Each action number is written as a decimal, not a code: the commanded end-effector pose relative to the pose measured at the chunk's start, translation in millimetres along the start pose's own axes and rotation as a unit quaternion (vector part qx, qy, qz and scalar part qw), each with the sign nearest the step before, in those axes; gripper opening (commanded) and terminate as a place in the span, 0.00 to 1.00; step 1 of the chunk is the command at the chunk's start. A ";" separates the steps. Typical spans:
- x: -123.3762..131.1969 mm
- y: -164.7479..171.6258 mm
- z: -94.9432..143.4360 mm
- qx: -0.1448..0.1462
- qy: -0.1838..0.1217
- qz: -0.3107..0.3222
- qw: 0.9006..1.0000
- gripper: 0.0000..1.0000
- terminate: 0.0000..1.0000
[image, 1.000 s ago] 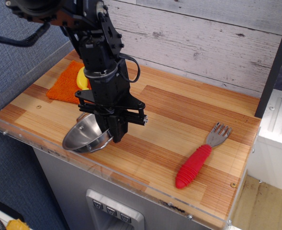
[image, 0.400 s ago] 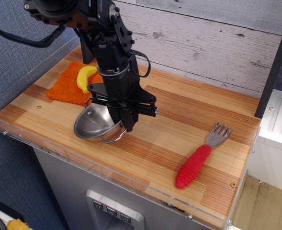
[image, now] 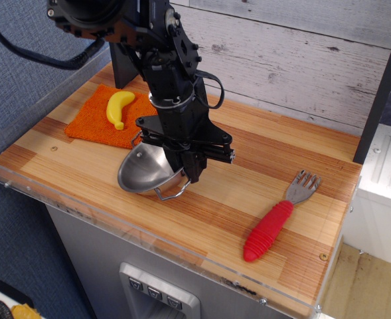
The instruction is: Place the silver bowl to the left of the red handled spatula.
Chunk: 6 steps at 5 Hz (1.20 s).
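Since 1.0 s ago the arm has carried the silver bowl [image: 145, 171] rightward along the desk [image: 248, 166], off from the orange cloth [image: 95, 119] w/ the banana [image: 119, 107] and closer to the red handled spatula [image: 275, 219]. The fingers [image: 192, 174] are pinching the bowl's right rim, so it hangs tilted below and left of them, w/ the spatula apart to their right. Looks like mid-transport; next move prob. calls for a bit more rightward travel, then lowering the bowl flat and letting go short of the red handle.
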State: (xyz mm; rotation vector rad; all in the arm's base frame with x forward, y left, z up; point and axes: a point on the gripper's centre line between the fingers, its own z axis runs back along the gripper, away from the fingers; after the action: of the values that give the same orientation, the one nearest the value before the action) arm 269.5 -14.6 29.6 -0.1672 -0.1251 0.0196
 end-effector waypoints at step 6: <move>-20.9 -8.4 119.6 -0.064 -0.032 0.018 0.997 1.00 0.00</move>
State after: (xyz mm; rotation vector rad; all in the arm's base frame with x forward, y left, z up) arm 233.9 -5.5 137.7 -0.3023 -0.1407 0.0623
